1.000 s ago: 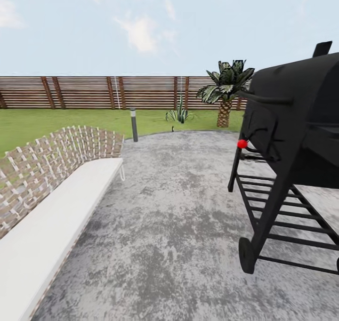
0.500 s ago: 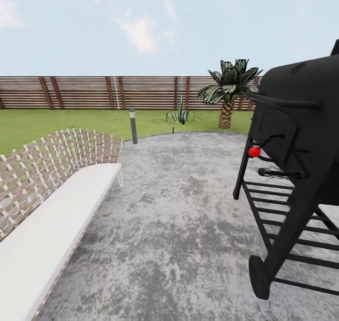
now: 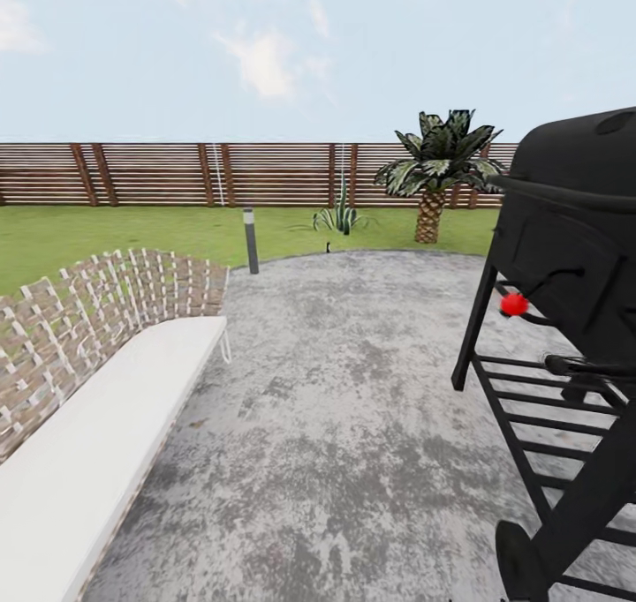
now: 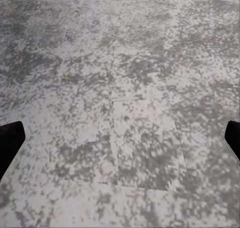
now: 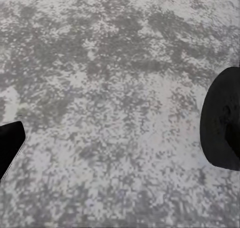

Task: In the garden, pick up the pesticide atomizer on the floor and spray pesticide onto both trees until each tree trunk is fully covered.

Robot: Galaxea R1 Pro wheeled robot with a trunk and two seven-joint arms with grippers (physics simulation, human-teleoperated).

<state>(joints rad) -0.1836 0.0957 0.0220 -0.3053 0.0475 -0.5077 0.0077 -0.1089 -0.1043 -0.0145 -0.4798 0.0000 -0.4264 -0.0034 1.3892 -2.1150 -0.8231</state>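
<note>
Two pincers, left (image 4: 120, 138) and right (image 5: 117, 138), hang spread wide with nothing held over mottled grey paving (image 3: 353, 425) | grill (image 3: 574, 319) with red knob (image 3: 513, 304) stands on paving | beyond grill: lawn (image 3: 106, 231), slat fence (image 3: 177, 174), palm (image 3: 437, 169) | white bench (image 3: 97, 443) across paving from grill | atomizer's place cannot be told.

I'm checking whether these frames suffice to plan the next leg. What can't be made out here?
- Grill: head view, its right side and lower wheel run past the frame edge.
- Small dark object at the lawn's edge: head view, too small to identify.
- Left gripper: left wrist view, the fingers are cut off at the side edges.
- Dark round shape: right wrist view, cut by the edge; unclear what it is.
</note>
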